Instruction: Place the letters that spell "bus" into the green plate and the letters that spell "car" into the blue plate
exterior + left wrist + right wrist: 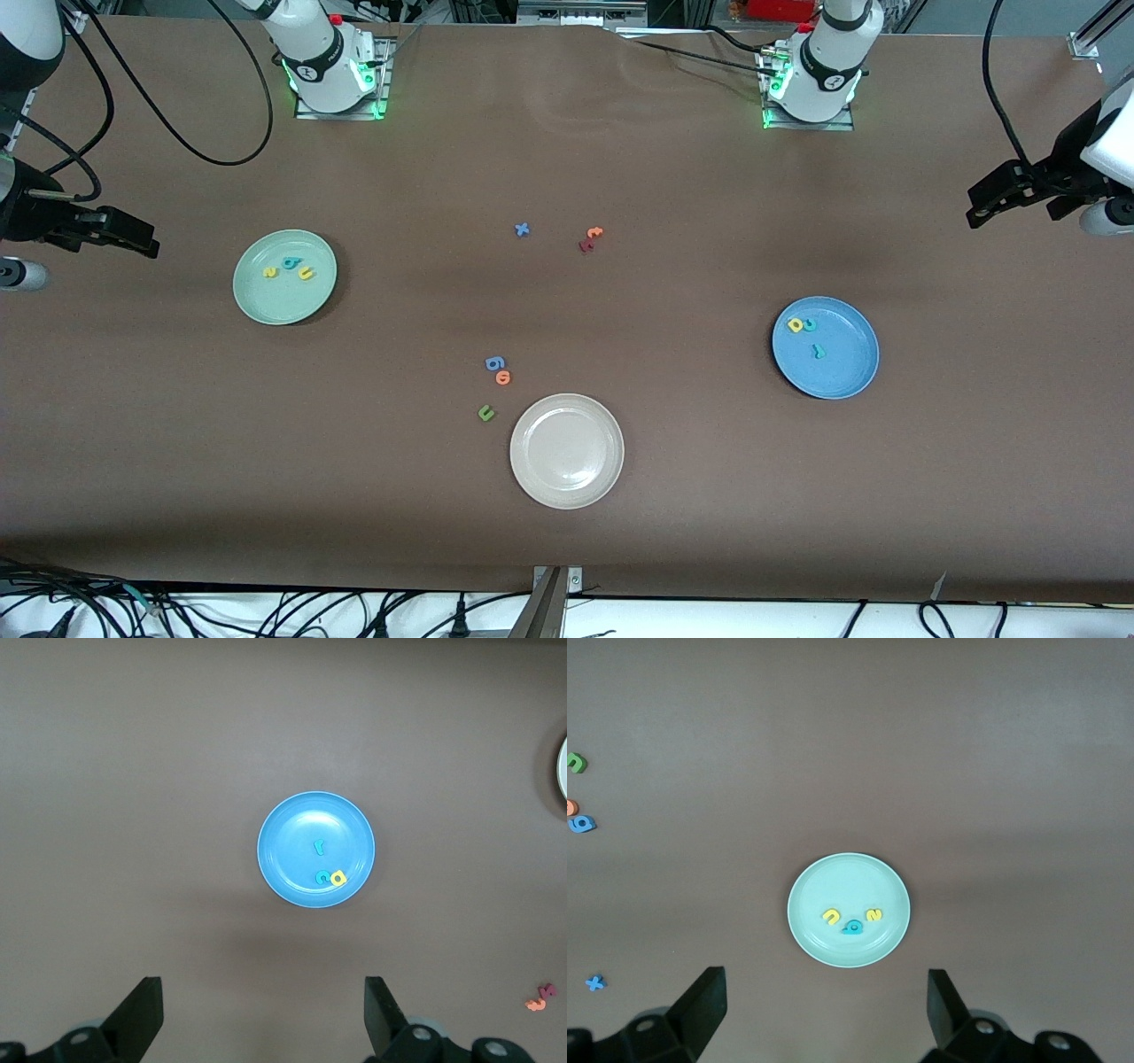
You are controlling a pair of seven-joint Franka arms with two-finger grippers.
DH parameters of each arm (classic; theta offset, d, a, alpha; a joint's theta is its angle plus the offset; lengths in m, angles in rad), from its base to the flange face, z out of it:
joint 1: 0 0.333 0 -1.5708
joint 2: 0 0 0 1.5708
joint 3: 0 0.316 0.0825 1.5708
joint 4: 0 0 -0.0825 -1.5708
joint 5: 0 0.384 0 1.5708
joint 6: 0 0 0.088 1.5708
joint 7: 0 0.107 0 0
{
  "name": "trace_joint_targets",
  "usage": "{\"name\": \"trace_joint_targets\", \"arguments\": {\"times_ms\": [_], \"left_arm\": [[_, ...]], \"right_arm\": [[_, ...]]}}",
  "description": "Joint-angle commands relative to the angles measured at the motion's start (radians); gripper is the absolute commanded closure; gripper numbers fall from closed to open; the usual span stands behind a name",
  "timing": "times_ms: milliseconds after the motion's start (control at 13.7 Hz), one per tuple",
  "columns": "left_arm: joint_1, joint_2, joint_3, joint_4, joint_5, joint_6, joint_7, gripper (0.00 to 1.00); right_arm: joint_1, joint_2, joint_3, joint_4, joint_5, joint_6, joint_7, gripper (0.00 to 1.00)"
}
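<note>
Nearest the front camera, cables trail along the edge of the brown desk (797, 496). On it sits a beige-white plate (567, 492), with a dark green u (485, 413), an orange o (503, 378) and a blue letter (494, 362) just beside it. Farther in, the blue plate (850, 377) holds the teal c (809, 325), yellow a (796, 325) and teal r (818, 352); the green plate (266, 306) holds the teal b (289, 263), yellow u (305, 273) and yellow s (270, 272). A blue x (522, 229) and red and orange letters (589, 239) lie farther still. The left gripper (264, 1014) hangs over the blue plate's end, the right gripper (826, 1010) over the green plate's end, both with fingers released and empty.
</note>
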Motion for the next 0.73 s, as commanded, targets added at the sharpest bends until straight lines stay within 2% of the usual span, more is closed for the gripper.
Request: {"name": "trace_joint_targets", "arguments": {"times_ms": [0, 657], "left_arm": [[-0.002, -0.014, 0.003, -0.019, -0.025, 0.009, 0.023, 0.0], [-0.002, -0.012, -0.007, -0.019, -0.024, 0.01, 0.021, 0.0]], "right_arm": [[-0.006, -0.015, 0.007, -0.013, -0.009, -0.006, -0.01, 0.0], [-0.006, -0.015, 0.007, -0.013, -0.009, -0.006, -0.01, 0.0]]}}
